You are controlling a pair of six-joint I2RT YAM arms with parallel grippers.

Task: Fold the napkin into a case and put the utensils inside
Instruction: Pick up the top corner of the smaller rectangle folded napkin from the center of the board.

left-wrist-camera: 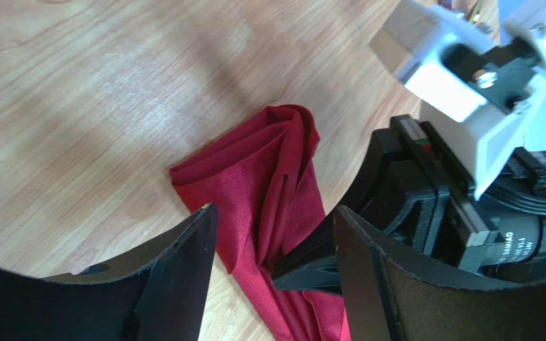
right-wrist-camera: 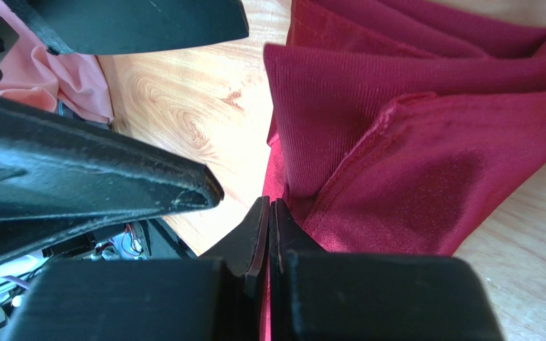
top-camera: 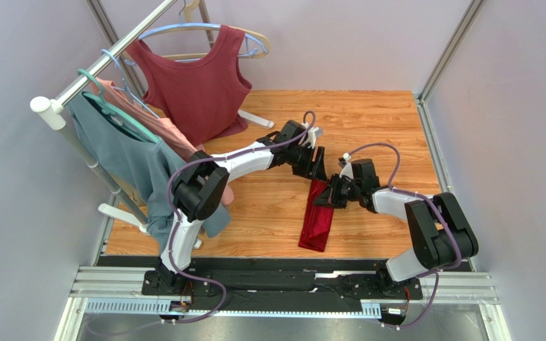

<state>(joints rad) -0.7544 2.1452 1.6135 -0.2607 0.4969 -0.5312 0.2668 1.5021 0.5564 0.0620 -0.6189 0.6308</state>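
The crimson napkin (top-camera: pixel 317 222) lies on the wooden table as a narrow folded strip running toward the near edge, its far end bunched in loose folds (left-wrist-camera: pixel 254 177). My right gripper (top-camera: pixel 328 197) sits at that far end, its jaws pressed together on a thin edge of the cloth (right-wrist-camera: pixel 269 202); more layered folds spread to the right of it (right-wrist-camera: pixel 411 128). My left gripper (top-camera: pixel 316 165) hovers just beyond, open, straddling the cloth's far end and the right gripper's tip (left-wrist-camera: pixel 276 213) without touching either. The utensils are out of view.
A clothes rack stands at the left with a maroon sleeveless top (top-camera: pixel 197 85), a teal shirt (top-camera: pixel 123 153) and a pink garment on hangers. Its white foot (top-camera: pixel 254 119) rests on the table behind the left arm. Grey walls enclose the table.
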